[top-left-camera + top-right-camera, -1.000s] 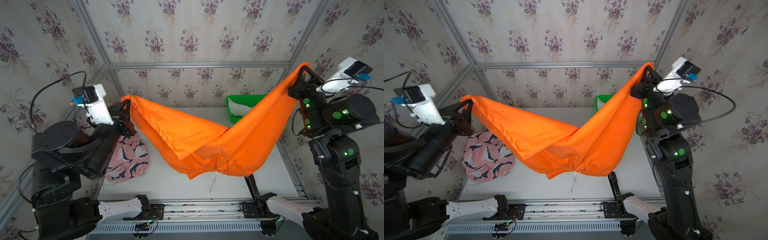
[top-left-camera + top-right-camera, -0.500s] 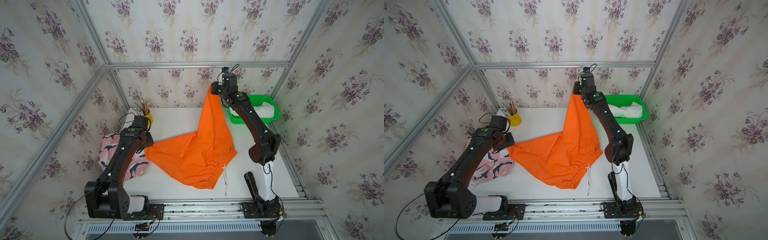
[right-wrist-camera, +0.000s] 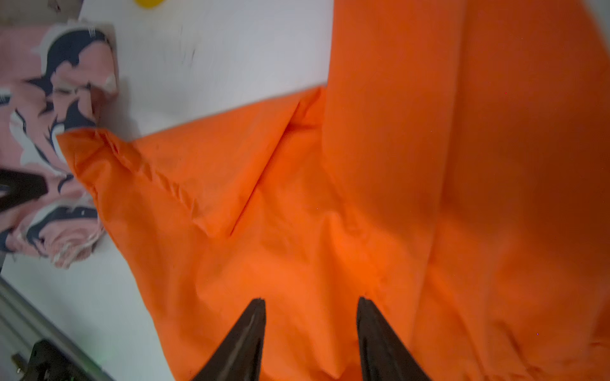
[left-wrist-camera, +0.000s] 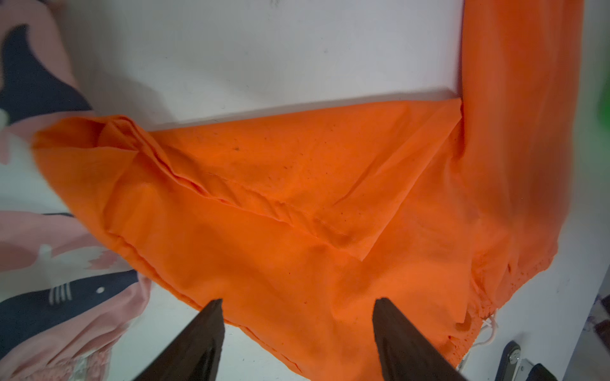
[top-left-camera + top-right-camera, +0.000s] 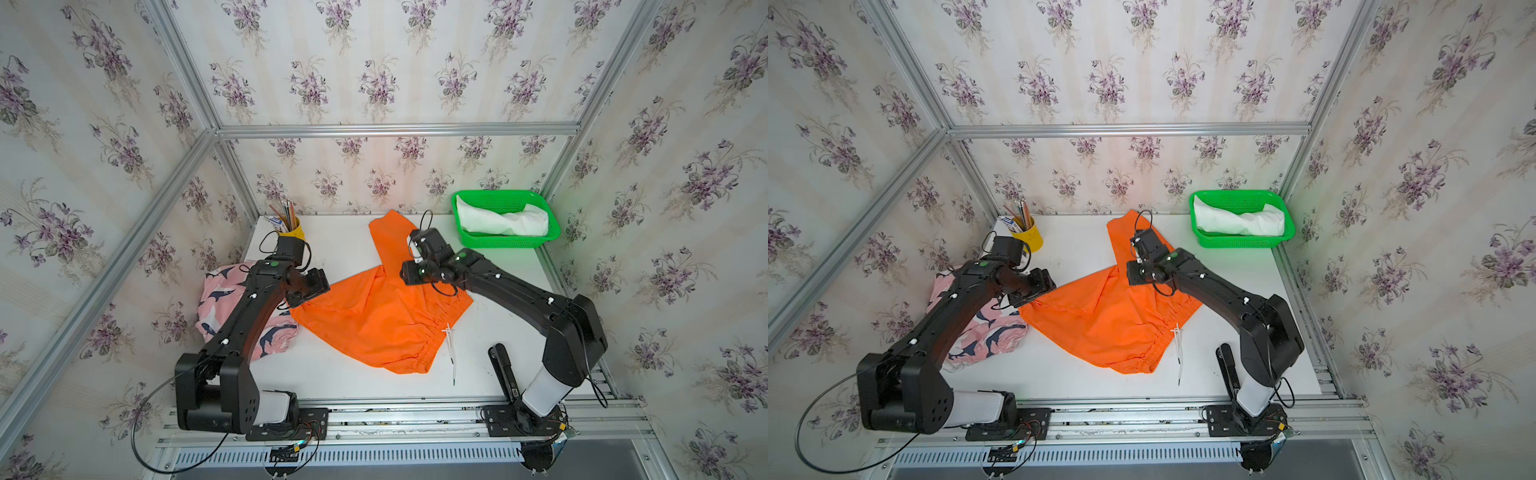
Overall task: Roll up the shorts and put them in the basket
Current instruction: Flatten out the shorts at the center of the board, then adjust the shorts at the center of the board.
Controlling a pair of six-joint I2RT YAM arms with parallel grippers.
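Note:
The orange shorts [image 5: 374, 320] [image 5: 1100, 324] lie flat on the white table, one leg pointing to the back wall and one to the left, the waistband at the front right. My left gripper [image 5: 309, 286] [image 4: 297, 301] hovers open over the left leg's end, holding nothing. Over the crotch area hangs my right gripper [image 5: 409, 272] [image 3: 312, 300], open and empty as well. The pink shark-print shorts [image 5: 216, 286] [image 4: 33, 297] sit bunched at the table's left edge, touching the orange cloth. The white shorts [image 5: 503, 222] rest in the basket.
A green basket [image 5: 507, 242] stands at the back right corner. A yellow pencil cup [image 5: 293, 227] is at the back left. The white drawstring [image 5: 451, 345] trails toward the front. A black bar [image 5: 503, 370] lies near the right arm's base.
Both grippers held the orange shorts stretched in the air; they brought them down and let go. The shorts now lie on the table, and the right arm has drawn back from the rear wall.

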